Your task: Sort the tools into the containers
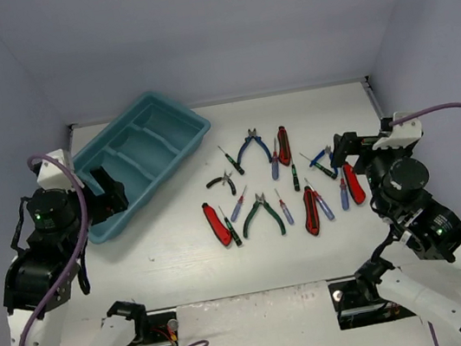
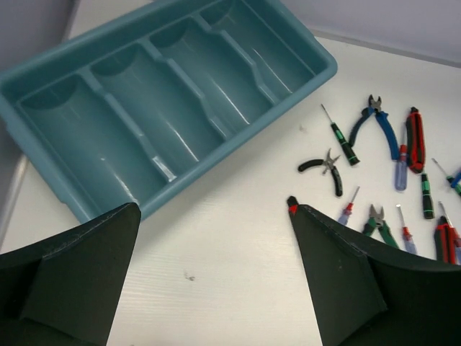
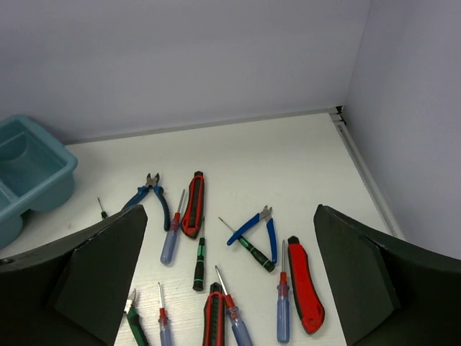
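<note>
The teal tray (image 1: 170, 176) sits at the back left with bare compartments, also in the left wrist view (image 2: 108, 137). The tools lie loose on the table's middle and right: blue-handled pliers (image 1: 253, 146), small black-handled pliers (image 1: 221, 181), green-handled pliers (image 1: 263, 212), red-handled cutters (image 1: 217, 223) and several thin screwdrivers. My left gripper (image 1: 109, 194) is open and empty over the tray's near corner (image 2: 215, 205). My right gripper (image 1: 341, 153) is open and empty above a second pair of blue pliers (image 3: 259, 227) and a red cutter (image 3: 306, 285) (image 3: 230, 209).
Grey walls close in the table at the back and both sides. A purple cable loops over each arm. Bare white table (image 2: 216, 259) lies between the tray and the tools.
</note>
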